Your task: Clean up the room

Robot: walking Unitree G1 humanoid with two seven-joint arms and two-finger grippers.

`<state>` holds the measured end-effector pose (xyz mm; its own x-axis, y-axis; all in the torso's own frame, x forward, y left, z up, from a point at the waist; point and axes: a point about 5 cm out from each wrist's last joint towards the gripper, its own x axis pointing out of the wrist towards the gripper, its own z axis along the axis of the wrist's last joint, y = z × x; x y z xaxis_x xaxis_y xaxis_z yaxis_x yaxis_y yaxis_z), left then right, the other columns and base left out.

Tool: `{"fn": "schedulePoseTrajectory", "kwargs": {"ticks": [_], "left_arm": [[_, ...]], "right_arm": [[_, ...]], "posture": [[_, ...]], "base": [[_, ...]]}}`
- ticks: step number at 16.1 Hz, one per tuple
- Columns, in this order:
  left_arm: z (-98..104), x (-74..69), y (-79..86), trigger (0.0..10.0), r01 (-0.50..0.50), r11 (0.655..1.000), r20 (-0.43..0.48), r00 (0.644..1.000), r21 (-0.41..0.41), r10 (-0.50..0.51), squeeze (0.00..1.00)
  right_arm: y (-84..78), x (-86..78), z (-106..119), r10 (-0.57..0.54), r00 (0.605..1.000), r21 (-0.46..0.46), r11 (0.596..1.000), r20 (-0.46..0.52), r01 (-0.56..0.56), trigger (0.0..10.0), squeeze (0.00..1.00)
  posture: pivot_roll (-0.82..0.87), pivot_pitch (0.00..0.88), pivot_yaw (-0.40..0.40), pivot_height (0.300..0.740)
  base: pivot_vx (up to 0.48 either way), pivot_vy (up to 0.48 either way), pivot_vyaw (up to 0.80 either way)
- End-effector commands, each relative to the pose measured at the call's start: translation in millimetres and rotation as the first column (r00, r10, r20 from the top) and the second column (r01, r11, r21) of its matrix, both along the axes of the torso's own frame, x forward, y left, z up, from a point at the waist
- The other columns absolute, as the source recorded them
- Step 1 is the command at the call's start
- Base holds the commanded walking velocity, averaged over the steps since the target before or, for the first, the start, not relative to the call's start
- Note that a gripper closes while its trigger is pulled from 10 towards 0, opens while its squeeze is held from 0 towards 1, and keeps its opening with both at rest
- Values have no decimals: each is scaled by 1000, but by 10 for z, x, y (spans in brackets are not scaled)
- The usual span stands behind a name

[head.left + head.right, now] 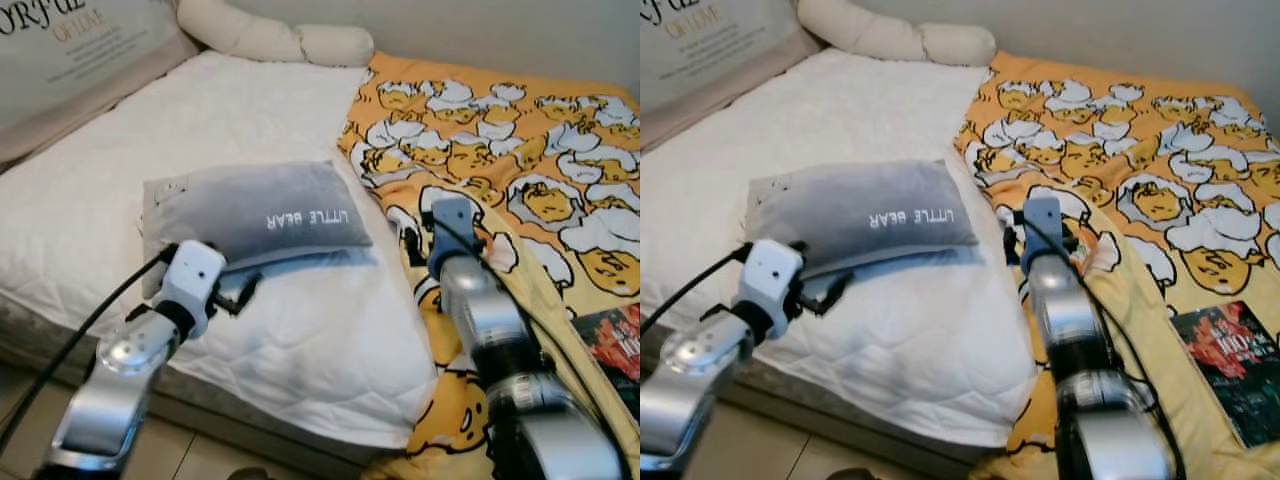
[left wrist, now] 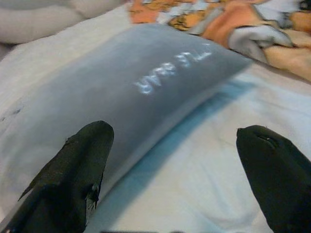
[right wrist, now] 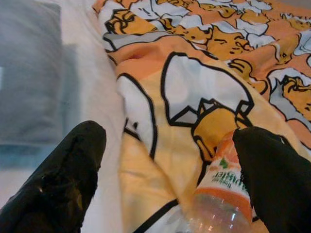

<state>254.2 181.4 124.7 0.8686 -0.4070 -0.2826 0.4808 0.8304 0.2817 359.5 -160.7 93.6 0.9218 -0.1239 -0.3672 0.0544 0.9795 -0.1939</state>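
Matt grey cloth pillow, quilted white mattress cover, clear glossy plastic bottle.

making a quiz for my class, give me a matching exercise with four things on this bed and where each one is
Things:
1. grey pillow
2. plastic bottle
3. book
4. cream bolster

Places:
A. at the head of the bed, against the wall
B. on the white quilt, just ahead of the left gripper
C. on the yellow cartoon blanket, between the right gripper's open jaws
D. on the blanket, at the robot's far right

Pairs: 1-B, 2-C, 3-D, 4-A
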Motion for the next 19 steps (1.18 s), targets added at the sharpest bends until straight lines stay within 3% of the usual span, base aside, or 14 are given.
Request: {"fn": "schedulePoseTrajectory", "kwargs": {"ticks": [1,2,3,7,14,16,18,19], "left_arm": [[0,-39,-43,10000,59,998,-26,998,-1,-59,0],[11,-79,-69,10000,130,992,-57,990,0,-129,0],[32,-104,-91,10000,177,984,-67,982,4,-177,0],[101,-137,-71,10000,246,969,-99,965,4,-244,0],[80,-131,-128,10000,275,961,-119,954,-11,-274,0],[76,-131,-137,10000,276,961,-120,954,-11,-276,0],[74,-136,-142,10000,282,959,-123,952,-11,-281,0],[77,-133,-143,10000,282,959,-123,952,-10,-281,0]], "right_arm": [[-32,17,-22,-21,1000,-14,1000,-17,21,10000,1000],[-64,49,-42,-52,997,-14,999,-49,51,10000,753],[-110,60,-54,-91,994,-30,996,-64,89,10000,0],[-269,11,-185,-232,963,-54,973,-140,226,10000,0],[-453,-130,-363,-331,927,-51,944,-175,327,10000,0],[-473,-170,-422,-340,917,12,937,-209,350,10000,0],[-387,-208,-519,-297,913,256,893,-280,370,10000,0],[-379,-237,-560,-282,911,276,889,-303,367,10000,0]], "posture": [[214,0,9,740],[231,0,14,740],[244,0,16,740],[260,0,30,740],[248,0,33,740],[249,0,31,740],[251,0,32,740],[256,0,33,740]], "base": [[0,0,0],[0,0,0],[0,0,0],[0,0,0],[0,0,0],[0,0,0],[0,0,0],[0,0,0]]}}
